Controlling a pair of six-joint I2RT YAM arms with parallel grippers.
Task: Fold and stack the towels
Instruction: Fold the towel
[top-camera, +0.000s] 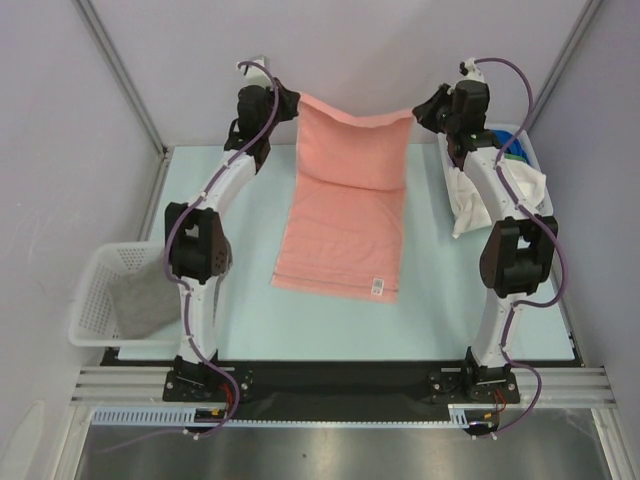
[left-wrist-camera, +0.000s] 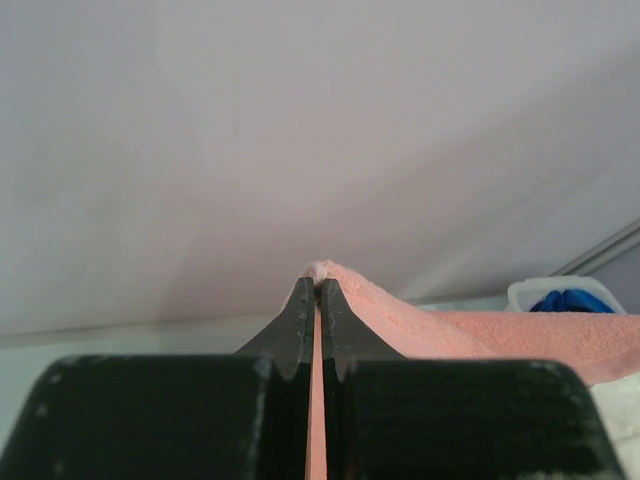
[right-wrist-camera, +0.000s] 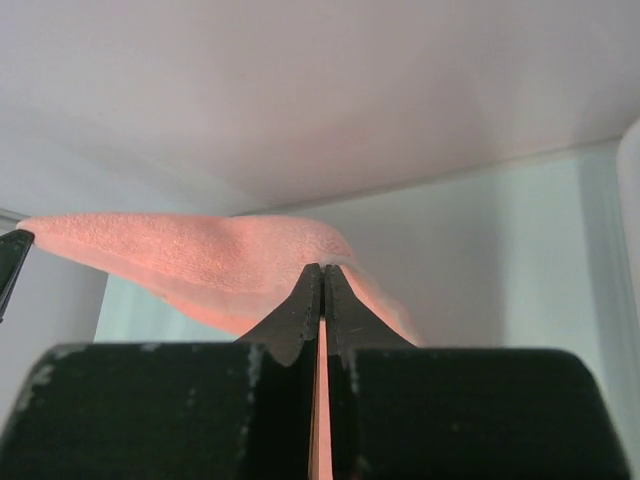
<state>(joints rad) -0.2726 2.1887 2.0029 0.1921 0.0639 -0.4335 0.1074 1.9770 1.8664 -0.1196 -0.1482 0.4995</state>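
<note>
Pale blue desk (top-camera: 240, 320) carries a pink towel (top-camera: 345, 210): its near half lies flat on the desk's middle, and its far edge is lifted above the desk's back. Up there the left tool (left-wrist-camera: 318, 288) is pinched tight on the far left corner and the right tool (right-wrist-camera: 322, 270) on the far right corner, with the cloth sagging between them. Off the desk's left edge a basket (top-camera: 90, 300) holds a grey towel (top-camera: 145, 305). At the desk's right a white towel (top-camera: 465, 205) lies in a second basket (top-camera: 537, 165).
</note>
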